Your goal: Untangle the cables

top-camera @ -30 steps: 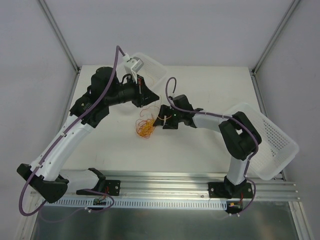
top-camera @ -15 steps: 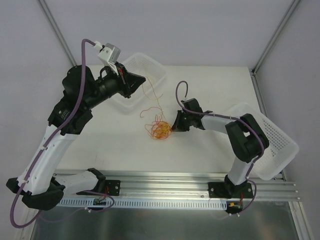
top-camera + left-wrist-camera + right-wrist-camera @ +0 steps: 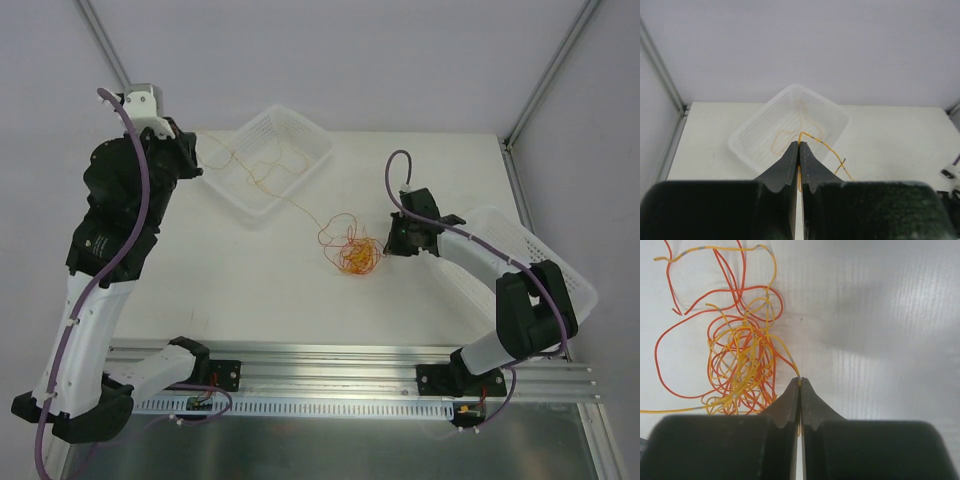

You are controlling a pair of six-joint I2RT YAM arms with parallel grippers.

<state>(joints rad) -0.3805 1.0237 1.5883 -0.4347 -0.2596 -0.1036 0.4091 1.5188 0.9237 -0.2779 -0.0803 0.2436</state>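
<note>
The cables (image 3: 352,252) form a curly orange and red tangle on the white table, right of centre. In the right wrist view the tangle (image 3: 742,375) lies just left of my right gripper (image 3: 800,382), which is shut on one yellow strand at its edge. The right gripper (image 3: 392,243) sits at the tangle's right side. My left gripper (image 3: 193,158) is raised at the far left, shut on another yellow strand (image 3: 822,144). That strand runs from the tangle across the clear tray (image 3: 318,150) up to the fingertips (image 3: 793,150). A loose strand (image 3: 782,135) lies inside the tray (image 3: 790,88).
A second white perforated basket (image 3: 560,300) hangs over the table's right edge, beside the right arm. Metal frame posts (image 3: 115,60) rise at the back corners. The aluminium rail (image 3: 330,360) with the arm bases runs along the near edge.
The left gripper has swung back left past the tray, drawing its strand out long. The right gripper has shut on a strand and moved right, dragging the tangle with it.
</note>
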